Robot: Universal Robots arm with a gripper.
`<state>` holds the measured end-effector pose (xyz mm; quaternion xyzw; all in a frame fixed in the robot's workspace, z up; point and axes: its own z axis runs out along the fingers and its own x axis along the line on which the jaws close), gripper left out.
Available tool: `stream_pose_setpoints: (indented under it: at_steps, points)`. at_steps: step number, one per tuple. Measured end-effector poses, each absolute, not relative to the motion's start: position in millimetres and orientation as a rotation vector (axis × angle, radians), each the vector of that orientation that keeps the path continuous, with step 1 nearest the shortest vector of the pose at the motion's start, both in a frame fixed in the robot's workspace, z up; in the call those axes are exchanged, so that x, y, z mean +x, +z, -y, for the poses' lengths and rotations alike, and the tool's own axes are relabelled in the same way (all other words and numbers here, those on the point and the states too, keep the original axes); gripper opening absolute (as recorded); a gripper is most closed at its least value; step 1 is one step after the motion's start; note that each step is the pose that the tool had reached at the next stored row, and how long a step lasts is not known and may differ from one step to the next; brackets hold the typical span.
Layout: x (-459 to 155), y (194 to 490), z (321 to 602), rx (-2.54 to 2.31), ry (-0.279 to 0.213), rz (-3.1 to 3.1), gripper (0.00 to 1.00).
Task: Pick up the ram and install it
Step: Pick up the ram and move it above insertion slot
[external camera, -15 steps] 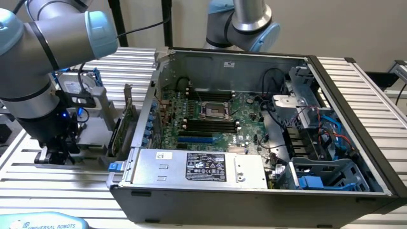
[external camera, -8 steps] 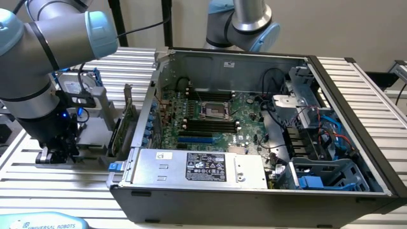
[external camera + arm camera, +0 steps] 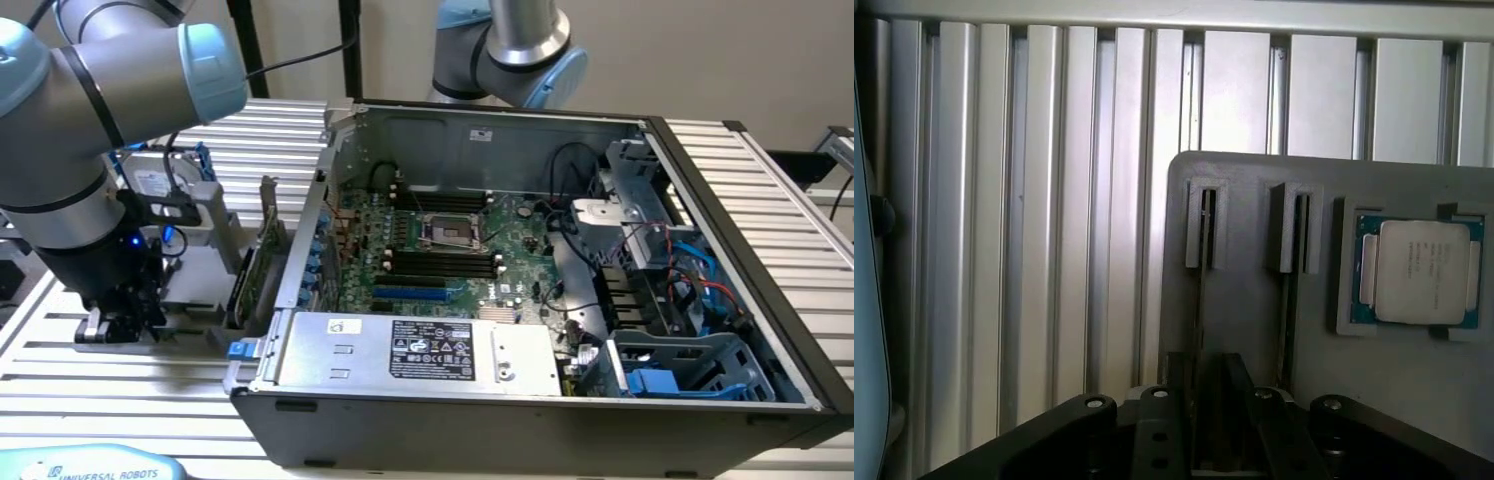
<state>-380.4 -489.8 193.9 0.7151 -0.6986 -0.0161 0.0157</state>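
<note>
Closest in, the wrist view has the end effector (image 3: 1206, 385) low over a grey holder (image 3: 1249, 200), directly above the ram (image 3: 1200, 300). The ram stands on edge in one of the holder's two grooves. We see it as a thin line, its long axis running from the slotted post at the groove's end back beneath the end effector, so the stick is directly below rather than off to a side. We cannot tell whether the end effector has clamped the ram or merely straddles it. The neighbouring groove (image 3: 1291, 300) lies just beside, outside the end effector's span, and we cannot tell whether it holds another stick. Further along the holder, a processor chip (image 3: 1419, 270) rests in its own recess, and beyond that is the slatted aluminium bench (image 3: 1004, 250). The exterior view adds what the wrist camera cannot. The arm (image 3: 80, 150) reaches down with the end effector (image 3: 114, 325) at the holder, on the exterior view's left of the open computer case (image 3: 534, 420). An expansion card (image 3: 264, 250) stands between the holder and the case. The motherboard's black memory slots (image 3: 441, 262) lie well apart, towards the exterior view's right.
</note>
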Motion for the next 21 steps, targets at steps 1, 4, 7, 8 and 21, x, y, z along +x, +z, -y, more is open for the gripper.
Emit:
stream_pose_setpoints:
  at_steps: [1,4,7,8,21]
  points:
    - [-380.4,193.9,489.9,2.225,-0.049,2.174,0.29]
    - [-380.5,193.9,489.8,2.225,-0.046,2.177,0.29]
    - [-380.5,194.0,489.8,2.224,-0.045,2.178,0.29]
    - [-380.5,194.0,489.8,2.223,-0.046,2.179,0.29]
    - [-380.7,193.9,489.8,2.217,-0.045,2.185,0.14]
